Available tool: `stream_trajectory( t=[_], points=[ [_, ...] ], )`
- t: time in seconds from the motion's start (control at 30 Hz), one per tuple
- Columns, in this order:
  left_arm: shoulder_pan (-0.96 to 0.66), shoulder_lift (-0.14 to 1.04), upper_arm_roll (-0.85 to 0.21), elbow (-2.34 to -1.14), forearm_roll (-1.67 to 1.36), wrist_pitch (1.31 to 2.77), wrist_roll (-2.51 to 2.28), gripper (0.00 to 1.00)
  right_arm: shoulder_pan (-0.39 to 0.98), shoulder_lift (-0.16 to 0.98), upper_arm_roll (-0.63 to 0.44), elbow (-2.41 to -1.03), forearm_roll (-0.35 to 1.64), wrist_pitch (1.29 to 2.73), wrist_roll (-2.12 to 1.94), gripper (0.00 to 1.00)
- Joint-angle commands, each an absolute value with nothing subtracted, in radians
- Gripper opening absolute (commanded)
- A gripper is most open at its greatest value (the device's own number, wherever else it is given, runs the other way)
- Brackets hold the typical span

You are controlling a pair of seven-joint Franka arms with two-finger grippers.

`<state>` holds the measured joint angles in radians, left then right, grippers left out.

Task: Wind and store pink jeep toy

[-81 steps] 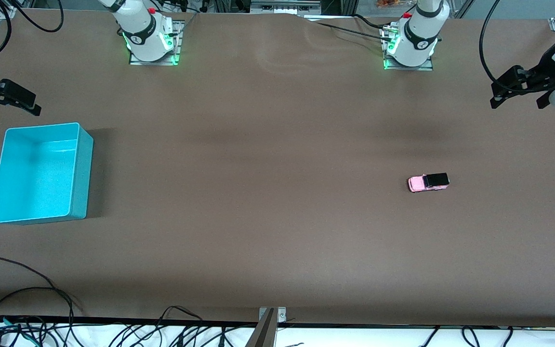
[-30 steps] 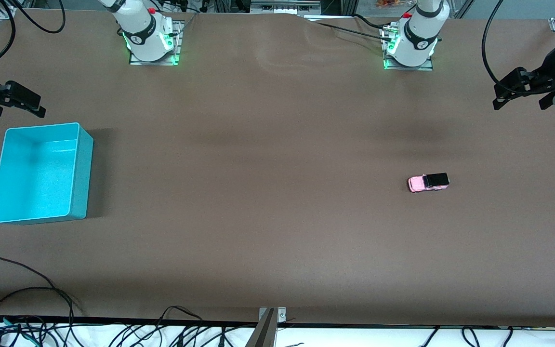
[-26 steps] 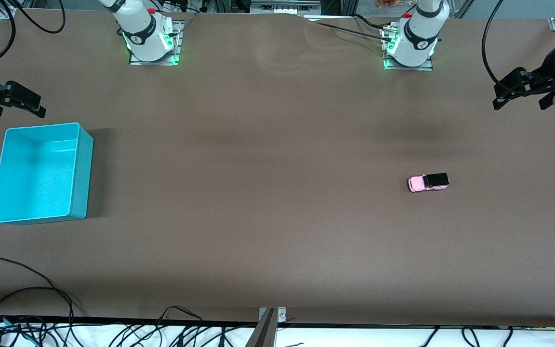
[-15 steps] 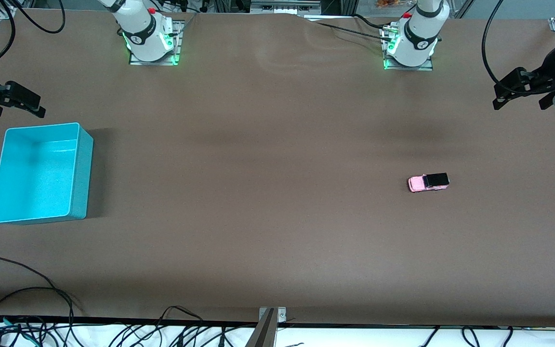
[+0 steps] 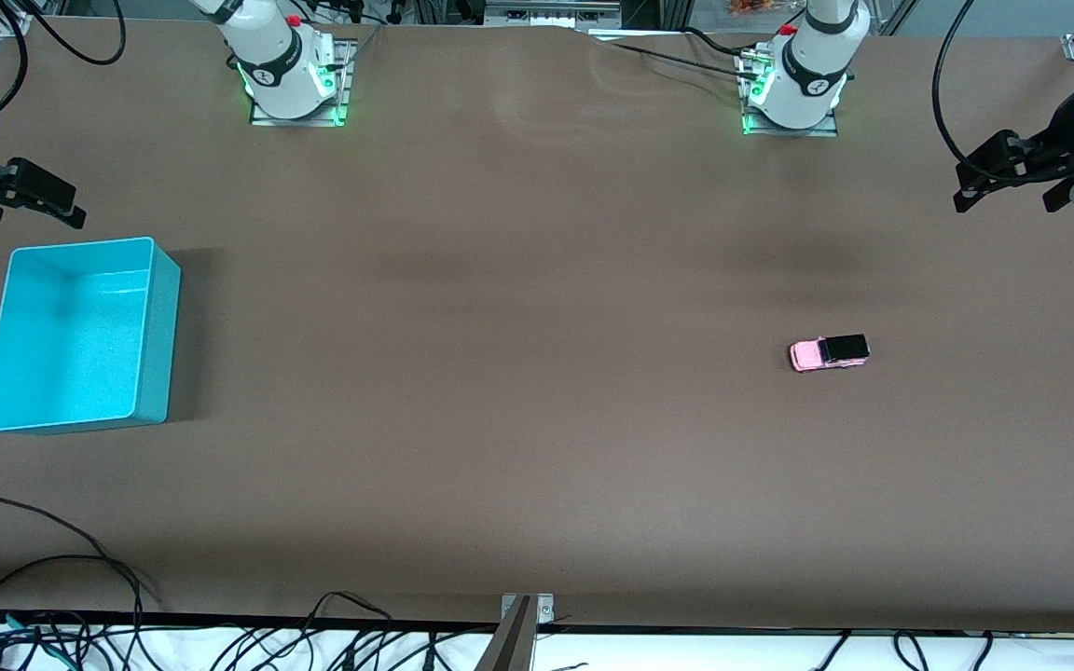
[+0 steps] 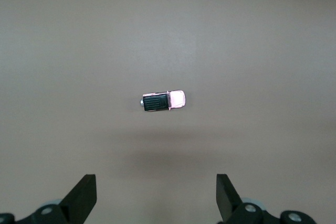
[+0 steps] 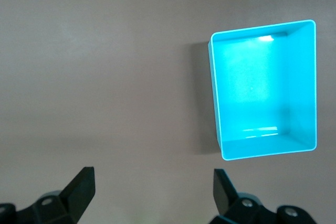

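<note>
Big brown table point(image 5: 518, 280), mostly bare. Turquoise bin point(image 5: 75, 335) at the right arm's end, open and with nothing in it. Pink jeep toy point(image 5: 829, 352) at the left arm's end, flat on its wheels, well apart from the bin. Not yet wound, not yet stored.

Left gripper point(image 5: 1003, 172) up in the air over the table's edge at the left arm's end, fingers spread wide, holding nothing. Right gripper point(image 5: 10, 191) up in the air over the table near the bin's rim, fingers spread wide too, holding nothing.

What matters for the next move: much closer to the left gripper than to the right one, so a job for the left arm by the look of it. Long side of the jeep running along the table from one arm's end toward the other, pink nose toward the bin, black roof toward the left arm's end. In the left wrist view, jeep point(image 6: 163, 100) lying crosswise in the middle, with the left gripper point(image 6: 156, 203) fingers set apart along that same line. Likely need for a reach out over the jeep and a turn of the wrist, to pinch the long sides.

Compared with a few seconds back: both grippers practically where they were. Jeep and bin just where they were.
</note>
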<state>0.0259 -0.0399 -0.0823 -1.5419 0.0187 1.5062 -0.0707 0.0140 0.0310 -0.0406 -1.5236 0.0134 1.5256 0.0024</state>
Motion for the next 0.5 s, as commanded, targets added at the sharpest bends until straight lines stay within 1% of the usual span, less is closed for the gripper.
stream_trajectory(
  t=[0.0, 0.47],
  points=[
    [0.035, -0.021, -0.087, -1.502, 0.002, 1.483, -0.077, 1.00, 0.011, 0.038, -0.041, -1.502, 0.031, 1.519, 0.002, 1.00],
    [0.035, -0.020, -0.087, -1.503, 0.006, 1.483, -0.078, 1.00, 0.012, 0.038, -0.040, -1.500, 0.032, 1.523, 0.003, 1.00]
  ],
)
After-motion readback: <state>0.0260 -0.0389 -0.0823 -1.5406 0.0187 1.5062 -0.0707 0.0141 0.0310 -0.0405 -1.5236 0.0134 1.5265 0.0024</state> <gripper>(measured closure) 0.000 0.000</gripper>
